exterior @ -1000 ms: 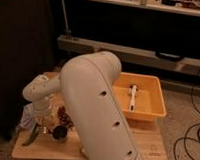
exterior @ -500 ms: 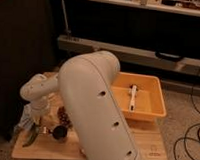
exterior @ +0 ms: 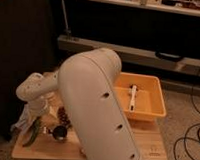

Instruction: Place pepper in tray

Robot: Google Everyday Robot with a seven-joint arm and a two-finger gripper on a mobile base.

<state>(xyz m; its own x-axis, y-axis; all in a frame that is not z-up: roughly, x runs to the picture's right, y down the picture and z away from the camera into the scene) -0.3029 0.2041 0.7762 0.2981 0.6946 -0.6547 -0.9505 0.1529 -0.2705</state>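
One white arm (exterior: pixel 99 109), by far the largest thing we recorded, filled the middle of the camera view. Its thick segment rose from the lower centre and bent over to the left. We noted a dark cabinet (exterior: pixel 19 51) down the left side and a dark shelf unit (exterior: pixel 145 51) across the back. Below these lay a wooden board (exterior: pixel 150 147), which carried the remaining items. The tray (exterior: pixel 149 115), orange-yellow with raised walls, sat on the right half of the board, its left end hidden behind the arm. A slim white object (exterior: pixel 133 98) lay inside it. Dark cables (exterior: pixel 191 141) looped on the floor to the right of the board. The gripper (exterior: pixel 32 114) hung at the left end of the arm, pointing down over the left part of the board and well apart from the tray. Whether it was spread or pressed together, we could not tell. The pepper (exterior: pixel 33 132), long, green and slightly curved, lay on the board just below the gripper. It slanted from near left to far right and was outside the tray, with the arm between the two. We could not tell whether the gripper touched it. Just right of the pepper we found a small dark round object (exterior: pixel 58 134). A reddish-brown lumpy object (exterior: pixel 64 115) lay just behind that.
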